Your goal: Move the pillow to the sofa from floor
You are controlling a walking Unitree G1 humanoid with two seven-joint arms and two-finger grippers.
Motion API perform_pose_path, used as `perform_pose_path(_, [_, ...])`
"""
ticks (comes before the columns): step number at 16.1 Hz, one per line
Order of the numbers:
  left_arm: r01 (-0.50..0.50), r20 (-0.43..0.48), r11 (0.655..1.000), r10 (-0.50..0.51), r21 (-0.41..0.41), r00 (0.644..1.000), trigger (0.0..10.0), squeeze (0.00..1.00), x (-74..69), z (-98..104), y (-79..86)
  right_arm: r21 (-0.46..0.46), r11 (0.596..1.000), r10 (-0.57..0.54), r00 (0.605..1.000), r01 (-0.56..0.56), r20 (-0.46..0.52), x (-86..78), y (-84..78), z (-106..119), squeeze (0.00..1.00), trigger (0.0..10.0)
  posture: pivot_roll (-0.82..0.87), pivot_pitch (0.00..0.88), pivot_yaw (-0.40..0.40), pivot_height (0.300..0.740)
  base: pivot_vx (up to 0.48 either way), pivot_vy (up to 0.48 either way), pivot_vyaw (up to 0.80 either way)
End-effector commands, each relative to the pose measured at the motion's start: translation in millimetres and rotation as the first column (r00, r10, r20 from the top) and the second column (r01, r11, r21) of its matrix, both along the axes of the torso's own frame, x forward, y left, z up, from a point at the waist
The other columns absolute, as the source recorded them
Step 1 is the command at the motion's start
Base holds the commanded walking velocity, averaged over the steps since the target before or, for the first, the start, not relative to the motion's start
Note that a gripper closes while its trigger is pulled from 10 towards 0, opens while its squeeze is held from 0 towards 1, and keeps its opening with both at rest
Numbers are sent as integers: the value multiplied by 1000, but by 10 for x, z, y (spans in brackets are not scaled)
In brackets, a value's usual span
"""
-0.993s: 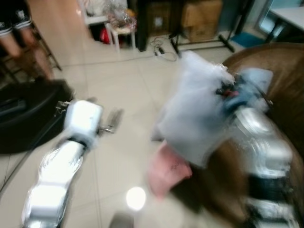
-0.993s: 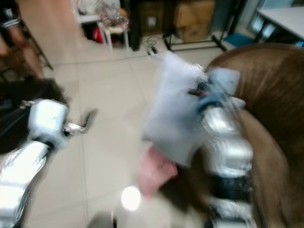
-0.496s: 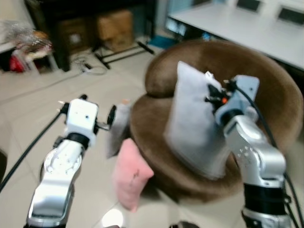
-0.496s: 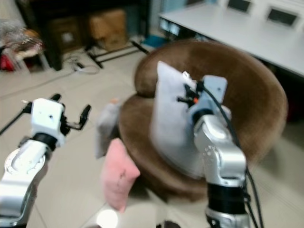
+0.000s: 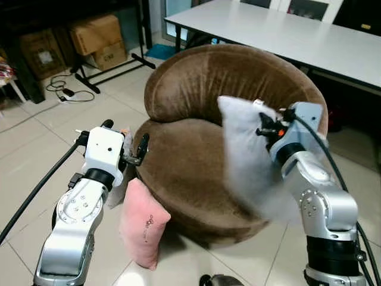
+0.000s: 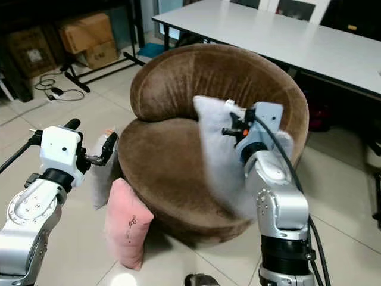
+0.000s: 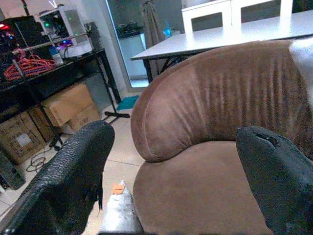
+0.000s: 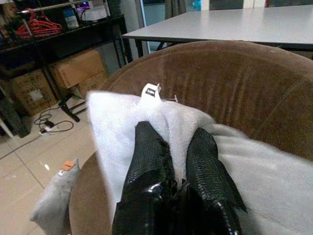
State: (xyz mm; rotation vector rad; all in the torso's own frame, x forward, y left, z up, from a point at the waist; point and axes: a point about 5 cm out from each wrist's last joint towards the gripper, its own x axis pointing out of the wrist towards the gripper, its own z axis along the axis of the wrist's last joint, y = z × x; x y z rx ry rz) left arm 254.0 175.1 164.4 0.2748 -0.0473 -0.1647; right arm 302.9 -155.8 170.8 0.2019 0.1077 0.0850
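Observation:
A light grey pillow (image 5: pixel 253 156) hangs over the right side of the round brown sofa (image 5: pixel 196 149), pinched by its top edge in my right gripper (image 8: pixel 177 161), which is shut on it. The same pillow (image 8: pixel 122 127) bunches up between the black fingers (image 8: pixel 149 156), with a white tag above them. My left gripper (image 5: pixel 132 147) is open and empty, held near the sofa's left edge above the floor. A pink pillow (image 5: pixel 141 223) stands on the floor against the sofa's front. A second grey pillow (image 6: pixel 102 173) leans behind it.
A white table (image 5: pixel 286 36) runs behind the sofa. Cardboard boxes (image 5: pixel 95 39) and a black stand with cables sit at the back left. A black cable (image 5: pixel 36 190) trails from my left arm. Tiled floor (image 5: pixel 24 155) lies open on the left.
The camera has swung right, so the sofa now sits in the middle. My right gripper has carried the grey pillow over the sofa's seat. The left arm has shifted a little.

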Motion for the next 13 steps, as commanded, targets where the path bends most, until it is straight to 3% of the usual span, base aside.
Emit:
perform_pose_path(1, [7, 10, 1000, -6, -7, 1000, 10000, 0, -6, 29, 1, 14, 1000, 21, 997, -22, 72, -12, 24, 155, 0, 10000, -15, 0, -32, 740, 360, 0, -456])
perform_pose_path(3, [11, 10, 1000, -11, -9, 1000, 10000, 0, -3, 24, -5, 10, 1000, 28, 997, -29, 78, -14, 31, 167, 0, 10000, -20, 0, -27, 740, 360, 0, -766])
perform_pose_path(13, [20, 12, 1000, -20, -2, 1000, 10000, 0, -1, 17, -10, 4, 999, 52, 991, -53, 121, -7, 68, 238, 0, 10000, -19, 0, -30, 740, 364, 0, 0])
